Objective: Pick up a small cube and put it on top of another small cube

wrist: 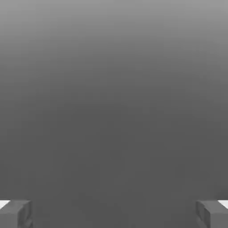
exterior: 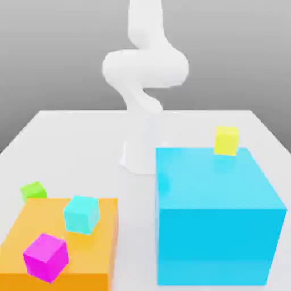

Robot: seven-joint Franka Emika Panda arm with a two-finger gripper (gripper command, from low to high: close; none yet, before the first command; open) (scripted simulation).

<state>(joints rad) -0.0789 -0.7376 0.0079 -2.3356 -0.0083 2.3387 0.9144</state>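
The small lime-green cube [exterior: 33, 190] sits on the white table just behind the far left corner of a flat orange block [exterior: 102, 238]. The small pale turquoise cube [exterior: 82, 214] stands on top of that orange block, near its middle. In the hand view my gripper [wrist: 114, 213] is open, with its grey fingertips [wrist: 15, 213] far apart and only plain grey background between them. The white arm [exterior: 145, 68] rises from its base at the back of the table, well away from both cubes.
A small magenta cube [exterior: 45, 257] rests on the orange block's front left. A huge blue-cyan block [exterior: 219, 221] fills the exterior view's right, with a small yellow cube [exterior: 226, 140] at its far top edge. The white table [exterior: 79, 148] stretches behind the blocks.
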